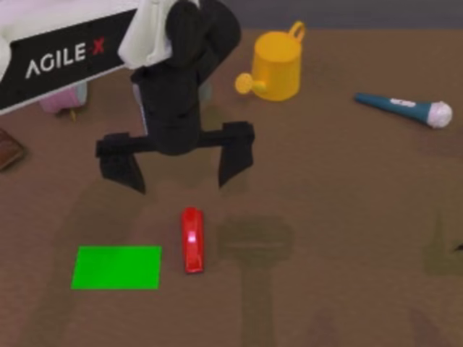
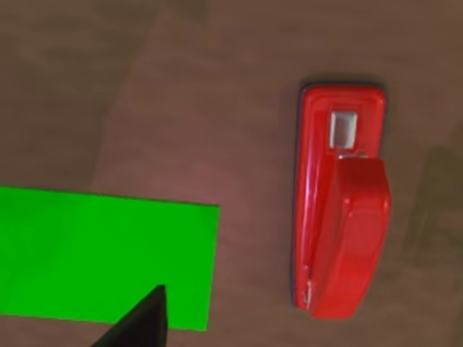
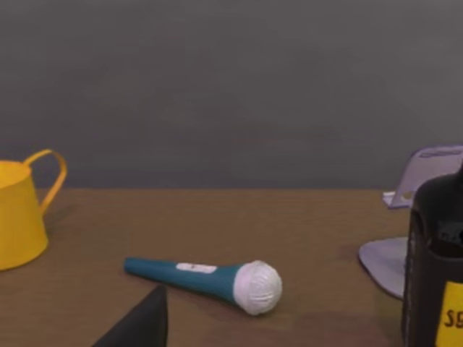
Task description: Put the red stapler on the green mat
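The red stapler (image 1: 192, 240) lies lengthwise on the brown table, just right of the green mat (image 1: 116, 267) and apart from it. My left gripper (image 1: 181, 186) hangs open above the table, a little behind the stapler, with nothing between its fingers. In the left wrist view the stapler (image 2: 338, 206) and the mat (image 2: 101, 253) lie side by side with a strip of table between them. One dark fingertip (image 2: 145, 322) shows over the mat's corner. My right gripper is parked off the right side; one of its fingers (image 3: 145, 325) shows, set wide, holding nothing.
A yellow watering can (image 1: 275, 65) stands at the back. A teal microphone (image 1: 405, 108) lies at the back right. A pink object (image 1: 61, 97) sits under the left arm and a brown object (image 1: 9, 148) at the left edge. A black container (image 3: 434, 267) stands near the right gripper.
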